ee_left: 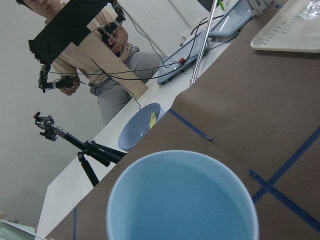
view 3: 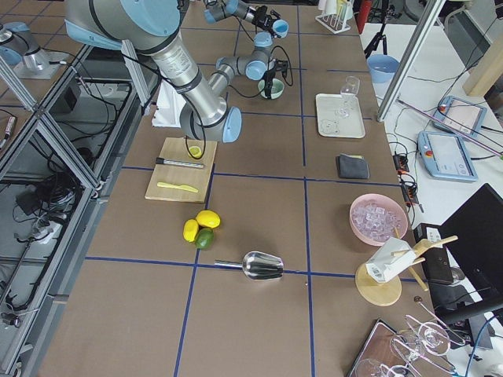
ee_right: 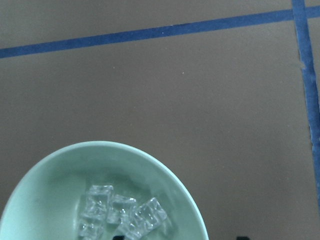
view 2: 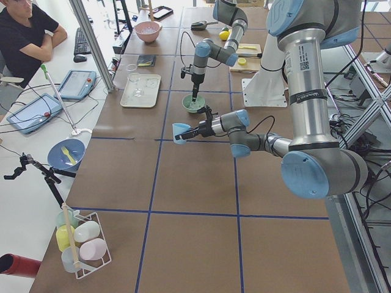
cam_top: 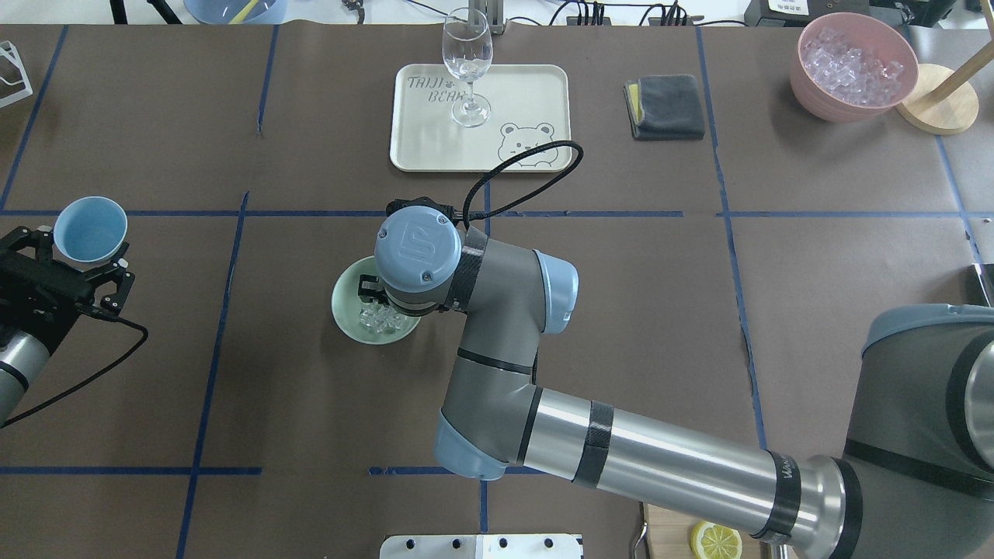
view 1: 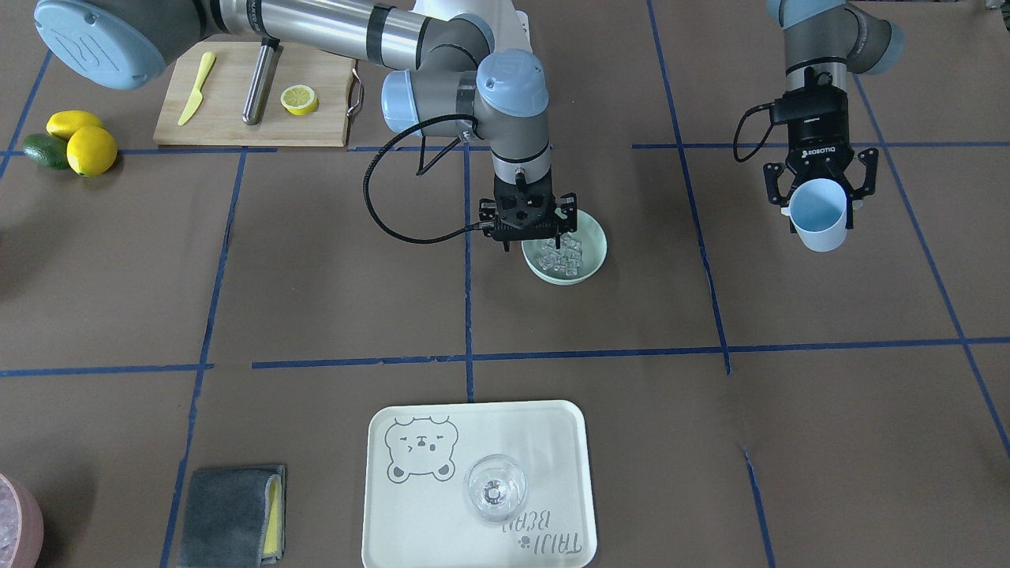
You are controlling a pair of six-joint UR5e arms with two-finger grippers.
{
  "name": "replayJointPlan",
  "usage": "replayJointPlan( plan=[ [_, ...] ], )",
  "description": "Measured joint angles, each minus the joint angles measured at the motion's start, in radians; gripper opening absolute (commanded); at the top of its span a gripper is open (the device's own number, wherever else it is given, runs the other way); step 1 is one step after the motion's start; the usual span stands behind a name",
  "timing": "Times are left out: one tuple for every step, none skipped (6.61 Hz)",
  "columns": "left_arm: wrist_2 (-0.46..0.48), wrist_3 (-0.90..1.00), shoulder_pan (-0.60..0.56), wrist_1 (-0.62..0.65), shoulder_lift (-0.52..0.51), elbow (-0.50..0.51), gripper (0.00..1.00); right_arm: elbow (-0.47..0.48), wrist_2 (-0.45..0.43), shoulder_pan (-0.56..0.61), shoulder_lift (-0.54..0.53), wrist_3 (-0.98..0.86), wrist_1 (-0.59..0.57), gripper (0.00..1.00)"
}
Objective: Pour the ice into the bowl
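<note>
Ice [view 1: 560,256] lies as a small heap of clear cubes inside the mint-green bowl [view 1: 596,251], which stands upright on the brown table cover [view 1: 316,276]. My right gripper [view 1: 533,239] hangs pointing straight down over the bowl's rim, on the side toward my right, with its jaws spread apart and nothing between them. My left gripper [view 1: 821,207] is well apart from the bowl, off to my left of it. It is clamped on a blue cup [view 1: 821,225], which is tipped on its side and shows its smooth blue inside.
</note>
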Motion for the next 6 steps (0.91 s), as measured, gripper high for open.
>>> replayJointPlan(
  plan=[
    [-0.002,-0.076,0.000,0.002,0.003,0.042,0.00,-0.005,0.000,-0.001,0.000,-0.001,-0.001,0.11],
    [-0.003,-0.168,0.000,0.002,0.002,0.059,0.00,-0.007,0.000,-0.002,0.000,-0.002,-0.002,0.00],
    [-0.003,-0.246,0.000,0.002,0.000,0.063,0.00,-0.008,0.000,-0.002,-0.001,-0.003,-0.002,0.00],
    [-0.003,-0.287,-0.002,0.002,0.000,0.065,0.00,-0.007,0.001,-0.001,-0.002,-0.003,-0.002,0.00],
    [-0.002,-0.345,-0.003,0.002,-0.001,0.069,0.00,-0.005,0.002,0.000,-0.003,-0.003,-0.003,0.00],
    [-0.002,-0.422,-0.003,0.003,-0.001,0.077,0.00,0.000,0.004,0.002,-0.003,-0.003,-0.004,0.00]
  ],
)
